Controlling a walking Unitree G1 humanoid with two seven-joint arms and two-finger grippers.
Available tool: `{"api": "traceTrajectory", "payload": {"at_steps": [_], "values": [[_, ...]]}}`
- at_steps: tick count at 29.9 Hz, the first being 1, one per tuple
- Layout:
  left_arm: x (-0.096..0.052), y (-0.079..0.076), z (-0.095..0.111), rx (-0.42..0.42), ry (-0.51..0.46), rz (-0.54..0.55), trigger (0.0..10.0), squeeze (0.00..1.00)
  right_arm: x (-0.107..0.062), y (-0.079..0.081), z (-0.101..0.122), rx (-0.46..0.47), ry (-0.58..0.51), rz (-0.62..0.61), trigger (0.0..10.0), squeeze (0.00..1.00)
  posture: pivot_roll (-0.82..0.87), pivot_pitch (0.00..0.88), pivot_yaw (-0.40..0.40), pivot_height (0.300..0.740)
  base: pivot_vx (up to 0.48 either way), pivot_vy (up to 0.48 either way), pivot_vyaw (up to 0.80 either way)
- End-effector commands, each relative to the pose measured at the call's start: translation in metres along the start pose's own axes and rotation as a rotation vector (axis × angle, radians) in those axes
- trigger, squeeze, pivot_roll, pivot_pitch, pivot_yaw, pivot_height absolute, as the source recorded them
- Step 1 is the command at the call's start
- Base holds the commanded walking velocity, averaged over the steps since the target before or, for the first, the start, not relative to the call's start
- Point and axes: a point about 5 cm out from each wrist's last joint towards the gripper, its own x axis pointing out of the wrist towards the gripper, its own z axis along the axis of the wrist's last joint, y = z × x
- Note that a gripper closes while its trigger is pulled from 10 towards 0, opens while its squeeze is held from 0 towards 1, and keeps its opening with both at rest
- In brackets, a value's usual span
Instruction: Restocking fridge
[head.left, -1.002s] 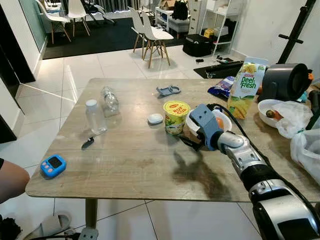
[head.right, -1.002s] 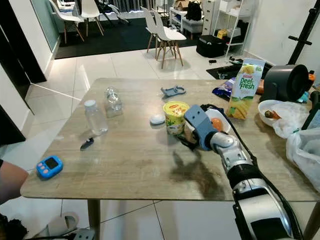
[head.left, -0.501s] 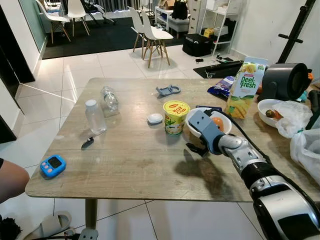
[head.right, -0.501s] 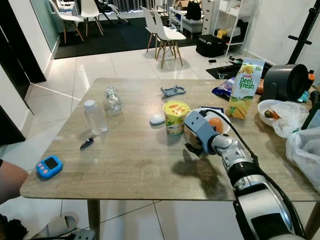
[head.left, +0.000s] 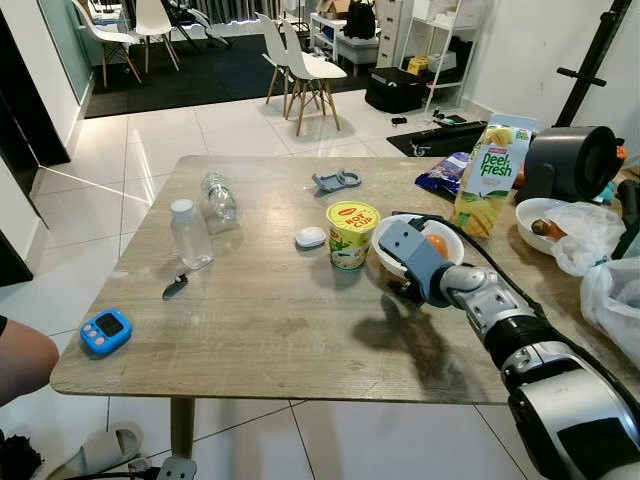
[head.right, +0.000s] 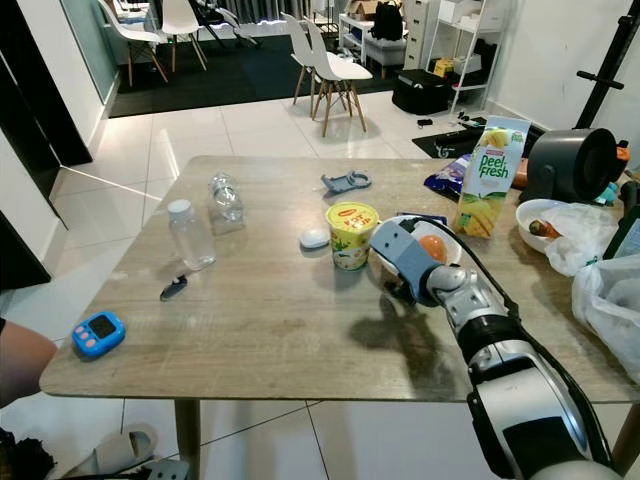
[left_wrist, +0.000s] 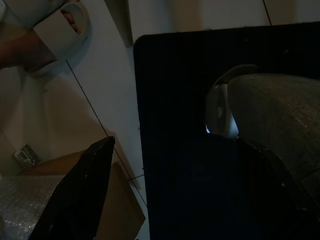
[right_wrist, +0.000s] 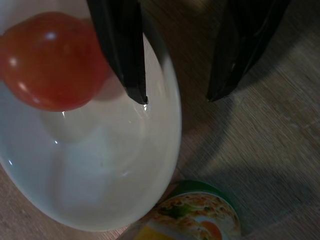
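My right gripper (right_wrist: 177, 97) moved in over the white bowl (right_wrist: 100, 165), fingers spread astride its rim; glossy red-orange tomato (right_wrist: 47, 60), probably, inside.

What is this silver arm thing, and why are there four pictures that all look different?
That silver arm belongs to a robot helper. Two pictures come from the two camera eyes in its head, looking down at a wooden table. The other two come from little cameras on its wrists.

On the table are a white bowl with a tomato in it, a yellow noodle cup, a juice carton, two clear bottles and a blue timer.

The right gripper has two long black fingers. They are open, one over the bowl's edge and one over the table beside it. It holds nothing.

The left gripper hangs low in the shade. Its picture is dark, with floor and a slipper.
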Motion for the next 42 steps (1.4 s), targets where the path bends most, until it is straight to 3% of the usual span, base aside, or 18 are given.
{"api": "traceTrajectory", "payload": {"at_steps": [1, 10, 21, 22, 23, 24, 25, 42], "values": [[0.000, -0.003, -0.001, -0.008, 0.001, -0.010, 10.0, 0.00, -0.001, -0.003, -0.001, -0.011, 0.026, 0.000, 10.0, 0.00, 0.10, 0.000, -0.009, 0.740, 0.000, 0.000, 0.00], [0.000, -0.003, -0.001, -0.009, 0.001, -0.009, 10.0, 0.00, -0.004, -0.013, 0.004, -0.115, 0.083, -0.022, 10.0, 0.00, 0.10, 0.000, -0.009, 0.740, 0.000, 0.000, 0.00], [0.000, -0.003, -0.003, -0.006, 0.005, -0.011, 10.0, 0.00, -0.004, -0.011, 0.005, -0.253, 0.143, 0.015, 9.9, 0.00, 0.10, 0.000, -0.011, 0.740, 0.000, 0.000, 0.00], [0.000, -0.003, -0.003, -0.006, 0.005, -0.010, 10.0, 0.00, -0.004, -0.012, 0.005, -0.267, 0.150, 0.016, 4.4, 0.00, 0.10, 0.000, -0.011, 0.740, 0.000, 0.000, 0.00], [0.000, -0.002, -0.003, -0.006, 0.005, -0.009, 10.0, 0.00, -0.004, -0.012, 0.005, -0.273, 0.154, 0.015, 0.8, 0.00, 0.10, 0.000, -0.011, 0.740, 0.000, 0.000, 0.00], [0.000, -0.002, -0.003, -0.006, 0.005, -0.009, 10.0, 0.00, -0.004, -0.012, 0.005, -0.273, 0.154, 0.015, 0.8, 0.00, 0.10, 0.000, -0.011, 0.740, 0.000, 0.000, 0.00], [0.000, -0.002, -0.003, -0.005, 0.004, -0.009, 10.0, 0.00, -0.005, -0.013, 0.005, -0.284, 0.159, 0.011, 0.0, 0.00, 0.10, 0.000, -0.012, 0.740, 0.000, 0.000, 0.00], [0.000, 0.000, -0.003, 0.000, 0.003, -0.006, 10.0, 0.00, -0.009, -0.014, 0.011, -0.357, 0.135, 0.094, 0.0, 0.00, 0.10, 0.000, -0.014, 0.740, 0.000, 0.000, 0.00]]}}
